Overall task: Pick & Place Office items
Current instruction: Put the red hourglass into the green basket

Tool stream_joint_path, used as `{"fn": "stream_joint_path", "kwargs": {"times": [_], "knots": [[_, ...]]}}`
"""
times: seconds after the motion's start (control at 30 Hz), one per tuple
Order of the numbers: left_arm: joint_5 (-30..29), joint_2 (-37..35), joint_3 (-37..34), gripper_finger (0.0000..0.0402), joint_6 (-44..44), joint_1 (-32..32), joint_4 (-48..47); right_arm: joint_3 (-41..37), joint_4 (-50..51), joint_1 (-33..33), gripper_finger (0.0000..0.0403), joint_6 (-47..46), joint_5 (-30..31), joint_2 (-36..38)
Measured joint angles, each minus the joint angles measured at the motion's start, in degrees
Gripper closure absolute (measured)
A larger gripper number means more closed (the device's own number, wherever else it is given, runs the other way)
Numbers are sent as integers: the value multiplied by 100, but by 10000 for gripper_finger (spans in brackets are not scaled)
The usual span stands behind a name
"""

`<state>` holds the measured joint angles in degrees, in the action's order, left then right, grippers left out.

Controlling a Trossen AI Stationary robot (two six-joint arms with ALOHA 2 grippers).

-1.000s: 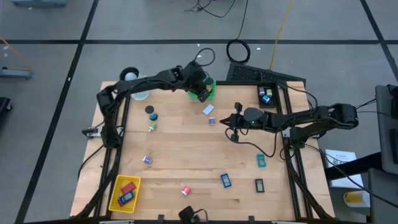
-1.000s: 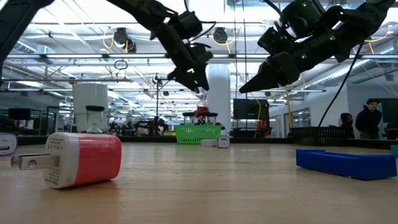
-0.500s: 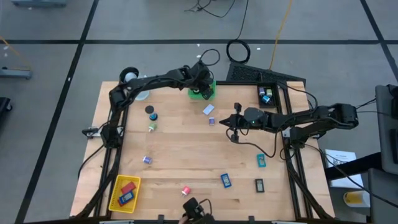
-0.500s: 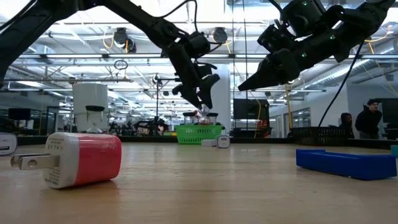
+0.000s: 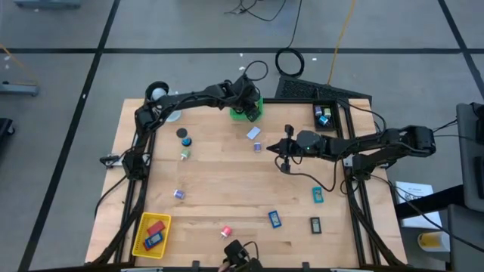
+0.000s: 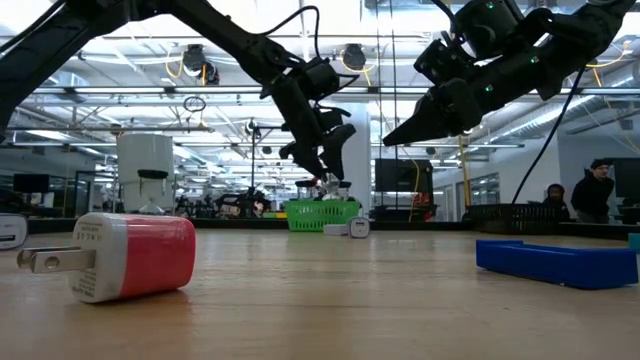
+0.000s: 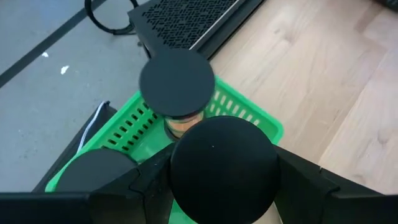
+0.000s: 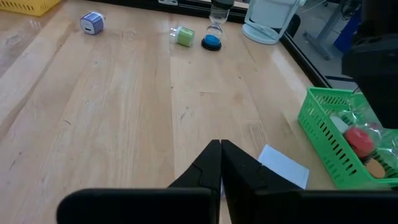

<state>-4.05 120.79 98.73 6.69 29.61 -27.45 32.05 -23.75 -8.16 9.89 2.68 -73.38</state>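
My left gripper hangs over the green mesh basket at the table's far edge, half open around a round black-capped piece. Just beyond it, over the basket, shows a second black disc with a tan part under it; I cannot tell whether the two are one thing. My right gripper hovers shut above the table's middle right, touching nothing. Small office items lie scattered on the wood: a white block, a blue block, a teal block and a red-and-white plug. My left gripper has the black round cap between its two fingers, one finger on either side of it. The fingers slant down toward the table's far edge. The piece is clear of the table, above the inside of the basket; its lower end is hidden.
A yellow basket with a red and a blue block stands at the near left corner. A black tray with small things sits at the far right. A white cylinder stands at the far left. Bare wood lies in the middle.
My left gripper has gone down and a little toward the table's far edge with its piece, and now hangs low over the green basket.
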Motion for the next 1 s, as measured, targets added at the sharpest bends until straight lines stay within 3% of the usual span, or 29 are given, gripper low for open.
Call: {"fn": "stream_joint_path", "kwargs": {"times": [0.23,0.43,0.7,1.0], "knots": [[-33,0,-113,185,6,-13,117,0,-2,0,402,-2,-2,0],[32,0,-113,161,7,-2,230,0,-7,0,402,-13,-2,0],[142,136,-113,183,-19,2,368,2,-45,0,402,-20,-145,0],[-82,170,-113,114,-22,-89,313,2,-260,9,402,-79,-452,-2]]}}
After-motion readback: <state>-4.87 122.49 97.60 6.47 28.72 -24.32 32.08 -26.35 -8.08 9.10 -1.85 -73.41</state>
